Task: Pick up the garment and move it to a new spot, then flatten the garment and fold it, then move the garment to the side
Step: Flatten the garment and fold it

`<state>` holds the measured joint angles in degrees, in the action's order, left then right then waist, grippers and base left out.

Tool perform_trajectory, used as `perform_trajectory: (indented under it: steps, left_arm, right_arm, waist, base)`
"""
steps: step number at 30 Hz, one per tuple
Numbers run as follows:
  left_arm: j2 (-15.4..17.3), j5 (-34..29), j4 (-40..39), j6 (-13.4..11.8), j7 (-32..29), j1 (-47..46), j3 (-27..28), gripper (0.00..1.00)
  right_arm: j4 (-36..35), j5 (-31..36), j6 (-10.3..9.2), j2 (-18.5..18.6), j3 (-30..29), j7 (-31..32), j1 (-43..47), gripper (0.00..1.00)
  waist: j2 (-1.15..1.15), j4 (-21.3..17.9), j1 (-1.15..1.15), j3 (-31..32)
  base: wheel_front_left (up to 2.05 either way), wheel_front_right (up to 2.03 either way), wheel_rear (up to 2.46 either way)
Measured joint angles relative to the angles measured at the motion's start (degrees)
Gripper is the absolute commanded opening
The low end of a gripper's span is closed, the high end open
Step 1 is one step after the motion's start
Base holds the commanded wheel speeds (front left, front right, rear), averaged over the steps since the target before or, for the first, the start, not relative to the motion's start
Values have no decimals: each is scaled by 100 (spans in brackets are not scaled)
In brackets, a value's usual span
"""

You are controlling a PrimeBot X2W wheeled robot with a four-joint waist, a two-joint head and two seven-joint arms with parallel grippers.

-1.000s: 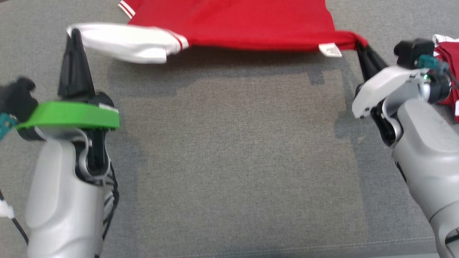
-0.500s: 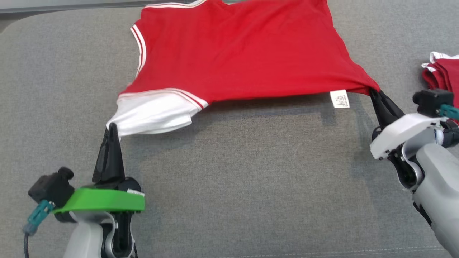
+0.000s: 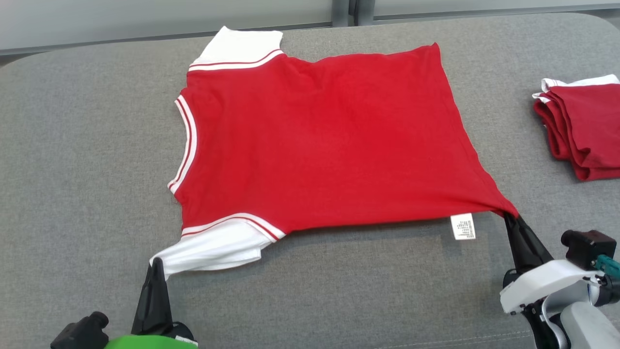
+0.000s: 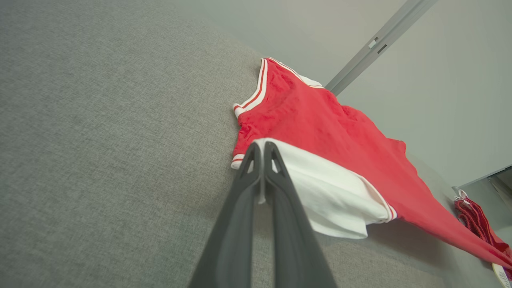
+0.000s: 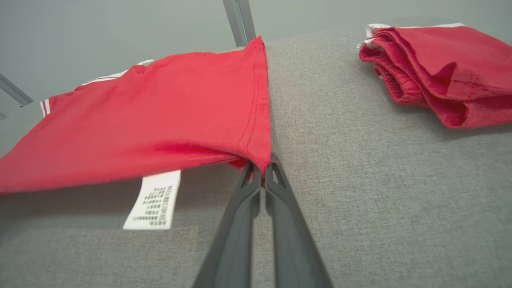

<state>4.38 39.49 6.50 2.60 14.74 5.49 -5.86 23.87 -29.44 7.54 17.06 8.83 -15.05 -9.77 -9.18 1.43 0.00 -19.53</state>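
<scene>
Camera has shifted since a second ago, whole shirt now in frame. Gray table (image 3: 87, 160): red shirt (image 3: 319, 145) spread mid-table, near edge lifted. Folded red stack (image 3: 586, 131) well off to the right. Left gripper (image 3: 156, 265) clamped on white sleeve (image 3: 213, 247), right gripper (image 3: 511, 220) clamped on hem corner.

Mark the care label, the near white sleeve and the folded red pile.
care label (image 3: 462, 226), head view, middle of the white printed tag.
white sleeve (image 3: 213, 245), head view, middle of the near sleeve's white cloth.
folded red pile (image 3: 586, 131), head view, flat top of the stack at the right.
</scene>
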Motion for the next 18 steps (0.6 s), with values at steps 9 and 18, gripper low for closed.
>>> perform_trajectory:
  steps: [9, 18]
  left_arm:
    - [-81, 92, -224, -90, 7, 521, 52, 0]
    - [-116, 131, -345, -142, 14, 866, 27, 0]
  right_arm:
    - [-565, 603, 0, -405, -530, 0, 686, 0]
    - [-678, 690, 0, -537, -656, 3, 1089, 0]
  waist:
    - [0, -93, 0, 158]
    - [0, -131, 0, 297]
  base:
    - [0, 0, 0]
    - [0, 0, 0]
